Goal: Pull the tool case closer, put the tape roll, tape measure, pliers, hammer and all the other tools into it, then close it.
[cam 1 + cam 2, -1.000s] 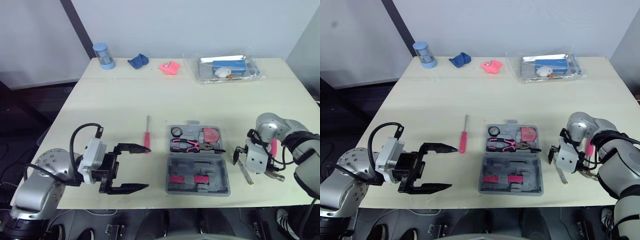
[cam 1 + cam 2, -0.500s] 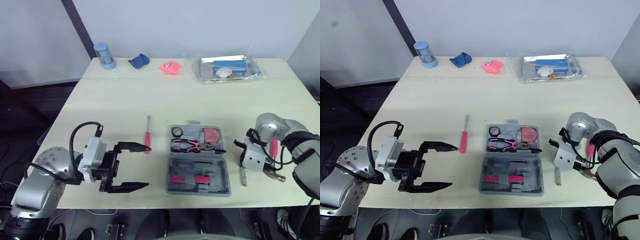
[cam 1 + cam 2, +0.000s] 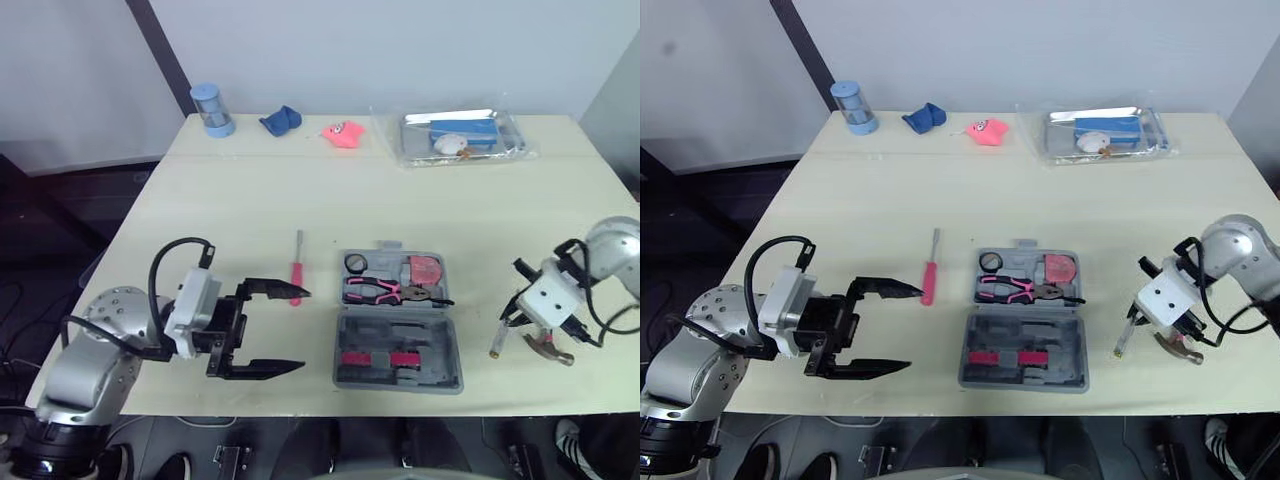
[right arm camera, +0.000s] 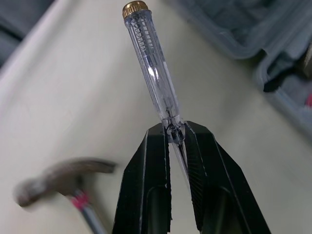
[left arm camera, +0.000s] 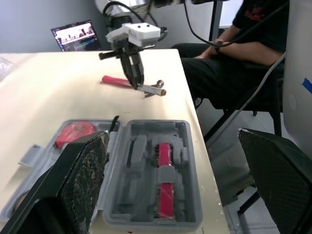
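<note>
My right end effector (image 4: 176, 132) is clenched on the thin metal shank of a clear tester screwdriver (image 4: 151, 63). The brass-capped handle sticks out well past the fingertips. It hangs at the right of the tabletop (image 3: 300, 190), apart from the open case (image 3: 450, 350) and just beside the hammer (image 3: 545, 345), which lies flat. I cannot tell whether the brass cap is off the surface yet.

My left end effector (image 3: 302, 329) is released, jaws spread wide, hovering near the front edge by the red screwdriver (image 3: 296, 268).

The case sits near the front edge with the pliers (image 3: 385, 292) and tape measure (image 3: 424, 270) in its far half, but I judge the step in hand is repositioning the tester.

The grip is on the shank, far from the tool's middle, so the long handle may swing or pivot. I would lift straight up first and travel slowly. I would then lower the handle to the tabletop. I would open only once it rests there, since smooth plastic will likely roll if dropped.
</note>
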